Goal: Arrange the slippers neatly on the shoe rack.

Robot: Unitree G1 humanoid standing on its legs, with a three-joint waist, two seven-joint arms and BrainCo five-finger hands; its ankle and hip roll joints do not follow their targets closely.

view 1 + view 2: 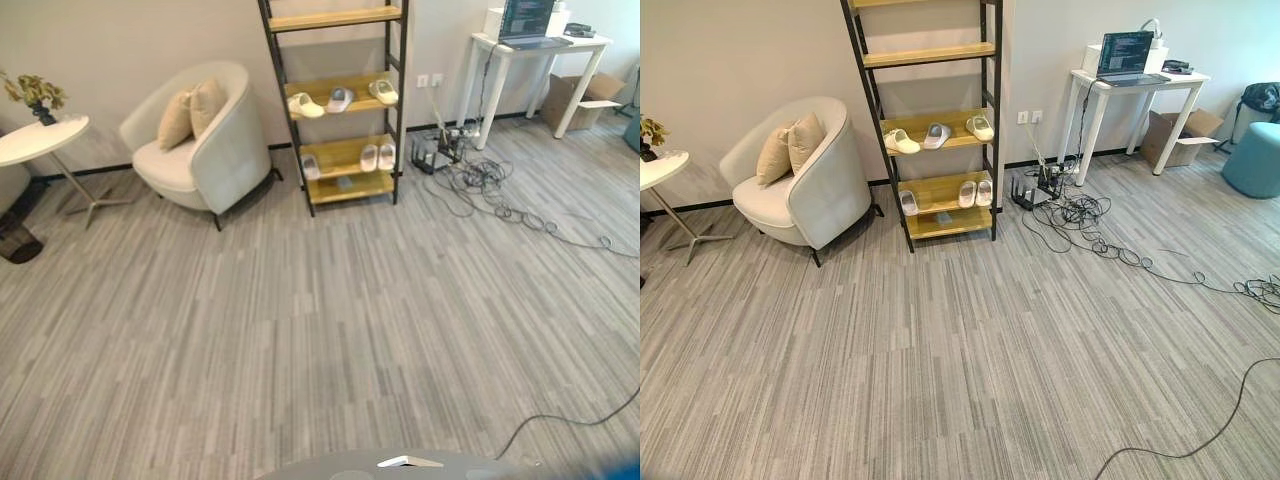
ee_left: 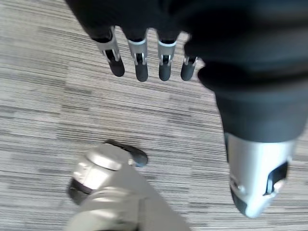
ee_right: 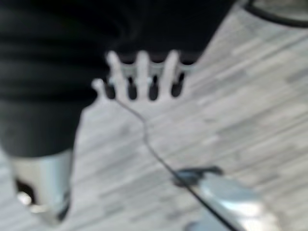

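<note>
Both hands hang empty over bare floor: left hand [image 2: 144, 62] has its fingers straight and relaxed, holding nothing; right hand [image 3: 144, 77] likewise, fingers extended and slack, nothing between them. The rack [image 1: 925, 120] stands well ahead of both hands, against the far wall, beside an armchair [image 1: 800, 180]. Slippers already sit on it: three on the middle shelf [image 1: 938, 133], one of them cream [image 1: 900, 143] and lying askew, and on the lower shelf a white pair [image 1: 975, 193] side by side plus a single one [image 1: 908, 203] apart at the other end. No slipper lies near either hand. Judged step: approach, before any handling. Next move calls for closing on the rack until the shelves are within reach, then squaring up the skewed slippers into pairs.
</note>
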